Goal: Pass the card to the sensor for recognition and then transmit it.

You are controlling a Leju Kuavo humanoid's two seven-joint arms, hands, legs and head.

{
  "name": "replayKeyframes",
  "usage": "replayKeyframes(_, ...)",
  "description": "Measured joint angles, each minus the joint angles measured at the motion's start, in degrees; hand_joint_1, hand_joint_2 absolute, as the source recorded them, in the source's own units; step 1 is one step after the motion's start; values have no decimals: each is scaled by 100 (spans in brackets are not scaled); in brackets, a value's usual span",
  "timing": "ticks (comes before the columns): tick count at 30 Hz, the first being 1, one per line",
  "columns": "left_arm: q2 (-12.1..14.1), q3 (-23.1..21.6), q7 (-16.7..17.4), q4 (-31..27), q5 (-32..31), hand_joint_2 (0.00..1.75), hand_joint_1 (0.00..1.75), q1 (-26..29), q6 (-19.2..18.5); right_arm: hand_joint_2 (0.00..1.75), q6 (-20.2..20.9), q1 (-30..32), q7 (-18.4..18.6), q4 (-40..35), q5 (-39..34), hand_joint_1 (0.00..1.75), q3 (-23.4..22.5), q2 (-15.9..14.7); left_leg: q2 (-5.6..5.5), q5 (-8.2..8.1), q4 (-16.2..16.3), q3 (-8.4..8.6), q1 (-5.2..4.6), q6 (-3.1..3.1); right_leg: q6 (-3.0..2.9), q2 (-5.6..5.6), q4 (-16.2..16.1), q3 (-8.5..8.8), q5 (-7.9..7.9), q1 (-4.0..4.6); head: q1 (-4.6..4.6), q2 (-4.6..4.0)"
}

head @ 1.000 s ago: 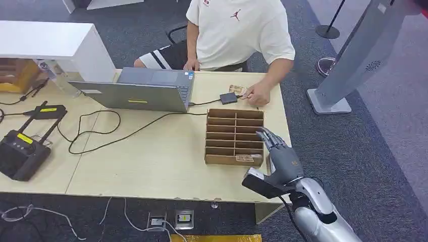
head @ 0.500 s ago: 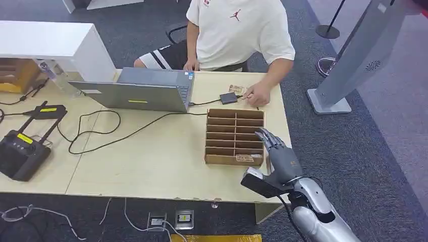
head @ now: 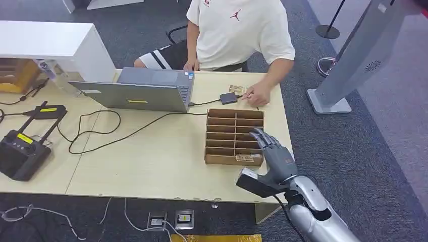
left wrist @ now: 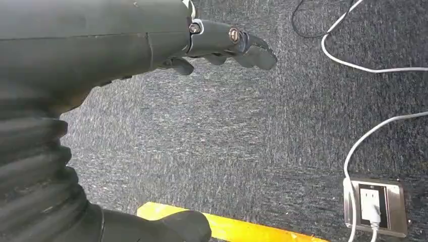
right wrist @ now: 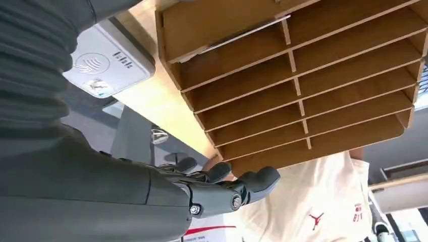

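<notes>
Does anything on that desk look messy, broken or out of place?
Nothing looks broken or spilled. The wooden card rack sits square, with one card in its nearest row. The black cable loops loosely across the table, untidy but harmless. The right hand hovers at the rack, holding nothing.
</notes>
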Motion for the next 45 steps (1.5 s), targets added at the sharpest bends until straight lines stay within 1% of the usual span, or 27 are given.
replayKeyframes(19, 0, 0, 0, 0, 2, 175, 0, 0, -7, 175, 55, -61, -7, 2, 0, 0, 70, 33, 0, 0, 0, 0, 0, 0, 0, 0, 0, 0, 0, 0, 0, 0)
replayKeyframes(28, -2, 0, 0, 0, 28, 175, 0, 0, 2, 175, 15, -83, -120, 190, -15, 0, 98, 109, 0, 0, 0, 0, 0, 0, 0, 0, 0, 0, 0, 0, 0, 0)
replayKeyframes(45, -2, -2, -4, 0, 61, 175, 0, 2, 4, 175, -68, -79, -79, 479, -98, 0, 101, 116, 0, 0, 0, 1, 0, 0, 0, 1, -1, -1, 0, 0, 0, 0)
